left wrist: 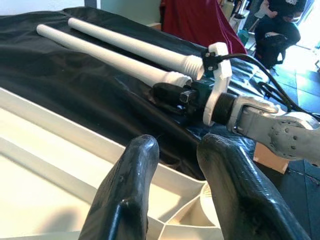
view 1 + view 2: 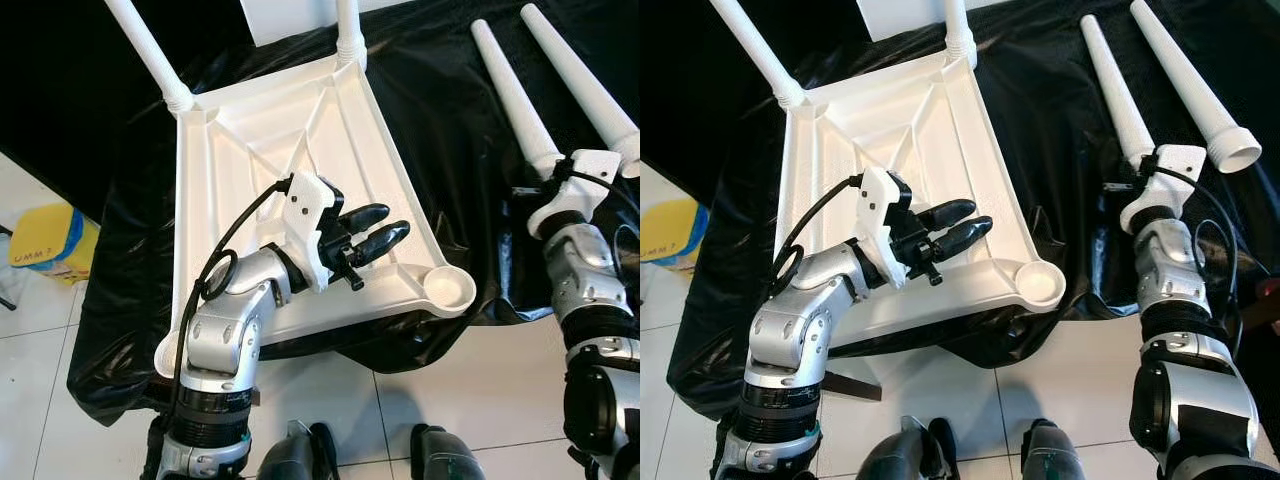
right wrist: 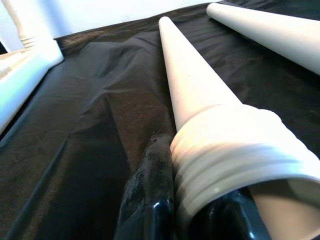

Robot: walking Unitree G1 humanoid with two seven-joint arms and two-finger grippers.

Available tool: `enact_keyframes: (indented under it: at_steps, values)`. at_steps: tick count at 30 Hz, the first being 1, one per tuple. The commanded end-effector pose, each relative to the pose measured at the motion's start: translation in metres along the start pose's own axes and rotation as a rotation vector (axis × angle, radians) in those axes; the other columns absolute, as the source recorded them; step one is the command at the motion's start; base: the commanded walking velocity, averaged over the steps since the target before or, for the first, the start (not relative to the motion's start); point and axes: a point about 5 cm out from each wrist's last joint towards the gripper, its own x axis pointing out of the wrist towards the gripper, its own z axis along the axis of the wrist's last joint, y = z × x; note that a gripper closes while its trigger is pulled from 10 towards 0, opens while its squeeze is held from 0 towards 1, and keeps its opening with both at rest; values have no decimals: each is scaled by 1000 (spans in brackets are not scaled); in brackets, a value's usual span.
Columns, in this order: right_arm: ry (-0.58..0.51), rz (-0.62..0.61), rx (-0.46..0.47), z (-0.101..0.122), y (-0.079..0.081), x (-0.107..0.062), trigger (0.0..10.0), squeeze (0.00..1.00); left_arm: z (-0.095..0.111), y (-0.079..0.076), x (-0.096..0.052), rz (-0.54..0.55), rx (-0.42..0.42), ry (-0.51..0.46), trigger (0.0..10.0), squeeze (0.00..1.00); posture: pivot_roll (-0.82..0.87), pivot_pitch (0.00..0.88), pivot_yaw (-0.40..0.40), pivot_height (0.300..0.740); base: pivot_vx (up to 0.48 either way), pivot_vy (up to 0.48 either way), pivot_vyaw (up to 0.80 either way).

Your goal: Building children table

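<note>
Leg-fetch step: right tool (image 3: 200,210) clenched on the threaded leg (image 2: 1115,95) beside the inverted tabletop (image 2: 890,130); left tool (image 2: 958,226) released above it; next, seat leg in the corner socket (image 2: 1040,283).

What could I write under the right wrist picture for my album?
The right tool closes around the threaded end of a white table leg lying on black plastic sheet.

Bright even light; glare on black sheet (image 2: 440,90); wrist closeups mostly sharp.
</note>
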Motion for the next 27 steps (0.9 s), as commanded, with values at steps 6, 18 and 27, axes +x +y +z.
enact_keyframes:
  at_steps: [6, 18, 27]
  values:
    - [-43, 68, 9, -1, 16, -4, 2588, 0, -4, 28, -4, 332, -36, 37, 10000, 0, -66, 184, 117, 740, 0, 0, 0]
    - [-96, 24, 59, 7, 29, -7, 10000, 0, -5, 56, 0, 512, -71, 53, 10000, 0, -103, 86, 77, 740, 0, 0, 0]
    - [-145, 158, 43, 32, 68, 13, 10000, 0, 11, 69, 8, 633, -18, 7, 10000, 0, -82, 30, 39, 740, 0, 0, 0]
